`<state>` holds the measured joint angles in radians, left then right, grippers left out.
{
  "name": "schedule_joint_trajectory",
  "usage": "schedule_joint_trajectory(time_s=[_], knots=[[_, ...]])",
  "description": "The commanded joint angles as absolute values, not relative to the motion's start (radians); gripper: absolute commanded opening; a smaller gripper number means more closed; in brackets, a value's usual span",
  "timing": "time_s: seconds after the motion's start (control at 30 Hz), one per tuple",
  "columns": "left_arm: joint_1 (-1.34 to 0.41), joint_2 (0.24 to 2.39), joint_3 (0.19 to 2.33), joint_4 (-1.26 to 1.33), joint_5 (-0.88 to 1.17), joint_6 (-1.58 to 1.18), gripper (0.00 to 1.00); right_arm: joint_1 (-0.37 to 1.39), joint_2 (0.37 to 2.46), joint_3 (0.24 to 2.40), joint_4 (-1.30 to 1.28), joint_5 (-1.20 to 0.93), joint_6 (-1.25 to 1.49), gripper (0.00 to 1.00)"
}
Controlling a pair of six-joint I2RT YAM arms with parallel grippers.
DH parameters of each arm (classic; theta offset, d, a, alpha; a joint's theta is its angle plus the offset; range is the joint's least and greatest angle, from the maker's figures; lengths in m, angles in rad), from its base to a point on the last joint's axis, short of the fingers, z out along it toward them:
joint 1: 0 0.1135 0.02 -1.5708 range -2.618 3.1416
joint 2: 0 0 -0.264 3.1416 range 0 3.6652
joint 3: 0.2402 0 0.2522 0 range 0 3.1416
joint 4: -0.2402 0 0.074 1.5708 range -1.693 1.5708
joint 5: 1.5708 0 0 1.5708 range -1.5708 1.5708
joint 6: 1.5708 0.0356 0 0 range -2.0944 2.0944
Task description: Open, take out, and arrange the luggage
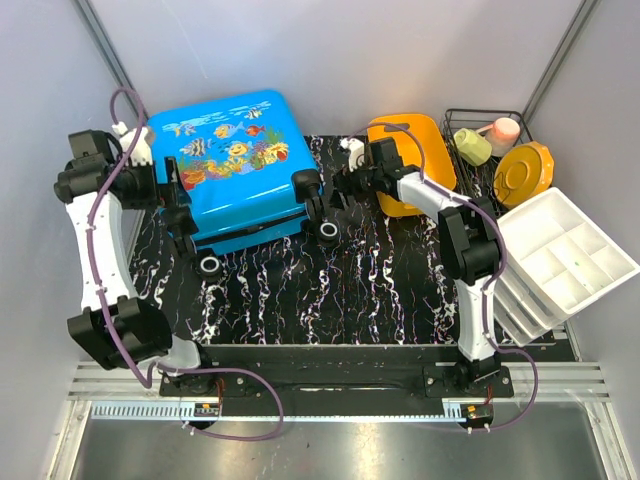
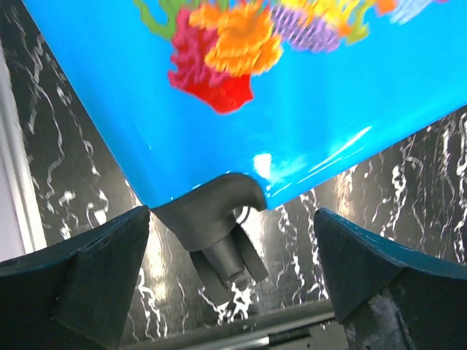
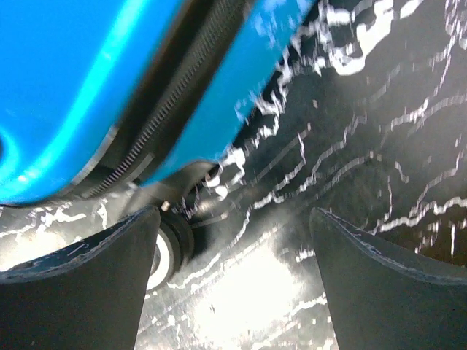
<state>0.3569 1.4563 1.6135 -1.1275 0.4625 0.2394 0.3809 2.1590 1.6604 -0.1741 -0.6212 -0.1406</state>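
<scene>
The luggage (image 1: 235,165) is a bright blue hard-shell suitcase with a fish print. It lies flat and closed at the back left of the black marbled mat (image 1: 350,290), wheels (image 1: 209,265) toward the front. My left gripper (image 1: 183,212) is open at its left front corner; in the left wrist view (image 2: 233,277) the blue shell (image 2: 292,109) and a dark wheel bracket (image 2: 219,219) sit between the fingers, untouched. My right gripper (image 1: 335,190) is open at the right front corner. In the right wrist view (image 3: 233,284) the zipper edge (image 3: 146,109) and a black wheel with a white hub ring show by the left finger.
An orange plastic basket (image 1: 425,150) stands behind my right arm. A black wire rack (image 1: 490,130) at the back right holds cups and an orange plate (image 1: 523,172). White compartment trays (image 1: 565,250) lie at the right edge. Grey walls enclose the back and sides.
</scene>
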Motion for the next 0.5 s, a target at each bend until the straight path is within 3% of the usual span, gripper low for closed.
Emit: schedule_joint_trajectory(time_s=[0.0,0.3,0.47], knots=[[0.365,1.390,1.697,-1.034,0.566,0.190,0.98,0.399,2.158,1.733,-0.383,-0.340,-0.274,0.91],[0.432,1.362,1.663,-0.991,0.564,0.072,0.99,0.328,2.325,1.986,-0.489,-0.098,-0.331,0.92],[0.466,1.433,1.721,-0.980,0.558,0.022,0.99,0.316,2.277,1.987,-0.505,-0.314,-0.292,0.89]])
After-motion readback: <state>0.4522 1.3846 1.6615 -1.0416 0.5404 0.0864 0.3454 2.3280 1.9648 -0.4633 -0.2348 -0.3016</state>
